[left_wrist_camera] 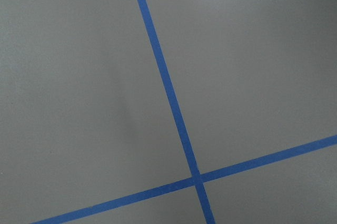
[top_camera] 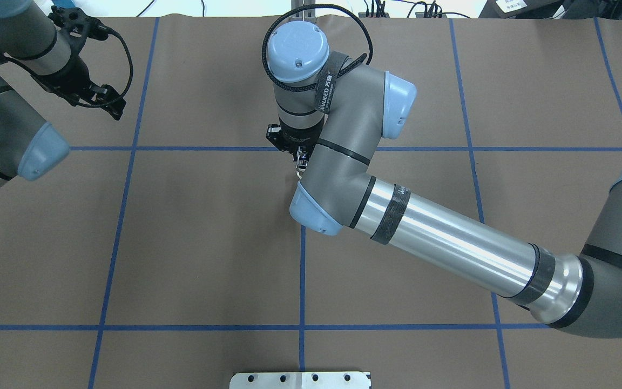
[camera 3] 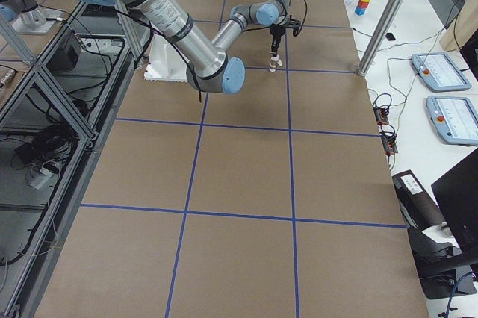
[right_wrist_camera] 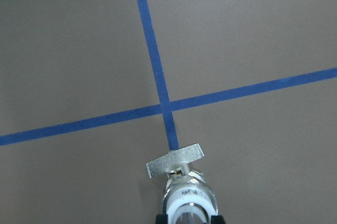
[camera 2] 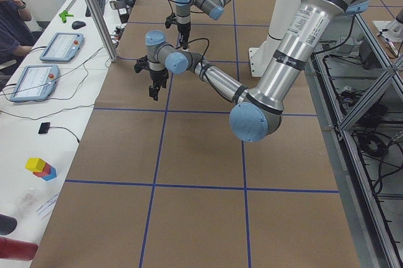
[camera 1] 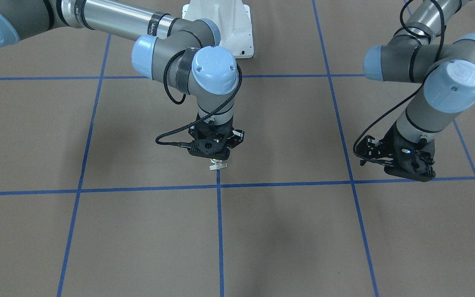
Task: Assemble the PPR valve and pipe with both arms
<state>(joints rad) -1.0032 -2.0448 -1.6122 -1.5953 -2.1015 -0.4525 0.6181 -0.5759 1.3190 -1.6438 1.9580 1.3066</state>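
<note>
PPR valve (right_wrist_camera: 183, 184) — white collar, metallic middle, flat pale lever

Printed white on the black strap (top_camera: 326, 92) around the right arm (top_camera: 440, 237): letters near "WNUEED", partly unclear. Raised on a blue joint cap (camera 1: 456, 82) of the left arm (camera 1: 423, 111): an "R" (turned sideways). Faint, unreadable marks on the PPR valve (right_wrist_camera: 185, 192).
</note>
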